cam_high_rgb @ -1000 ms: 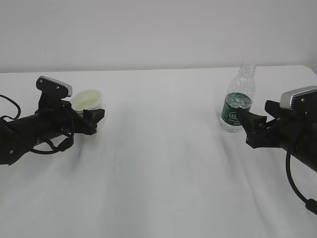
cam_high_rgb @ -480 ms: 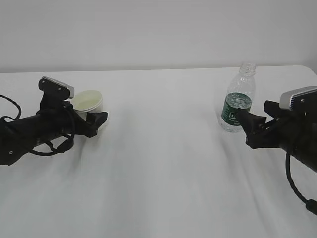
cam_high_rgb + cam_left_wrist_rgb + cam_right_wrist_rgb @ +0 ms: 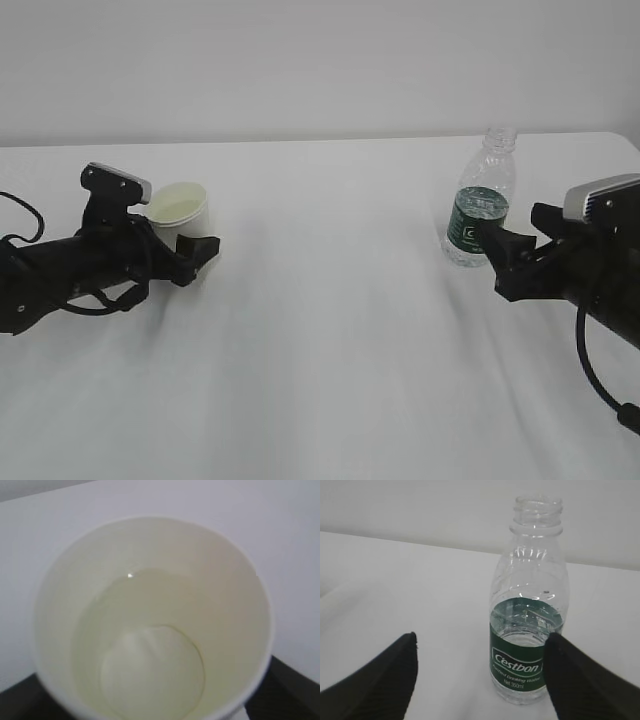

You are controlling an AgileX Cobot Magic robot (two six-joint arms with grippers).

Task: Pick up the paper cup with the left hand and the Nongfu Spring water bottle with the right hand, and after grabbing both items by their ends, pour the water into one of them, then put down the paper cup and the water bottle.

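Note:
The white paper cup (image 3: 181, 204) stands upright on the table at the left, with pale liquid in its bottom (image 3: 150, 645). My left gripper (image 3: 193, 235) is open around its lower part; black fingers (image 3: 295, 685) show at the bottom corners of the left wrist view, and a sliver of table shows between the right one and the cup. The capless water bottle (image 3: 481, 205) with its green label (image 3: 520, 657) stands at the right, with water up to the label's top. My right gripper (image 3: 495, 258) is open just short of it; the right finger (image 3: 585, 680) overlaps the bottle's edge.
Both things rest on a white table (image 3: 320, 340) whose far edge meets a plain pale wall (image 3: 320, 60). Cables (image 3: 600, 380) trail from the left arm (image 3: 60, 275) and the right arm near the view's sides.
The left gripper's fingers have spread wider around the cup and its near finger has moved outward. The cup stays standing. The right arm and bottle have not moved.

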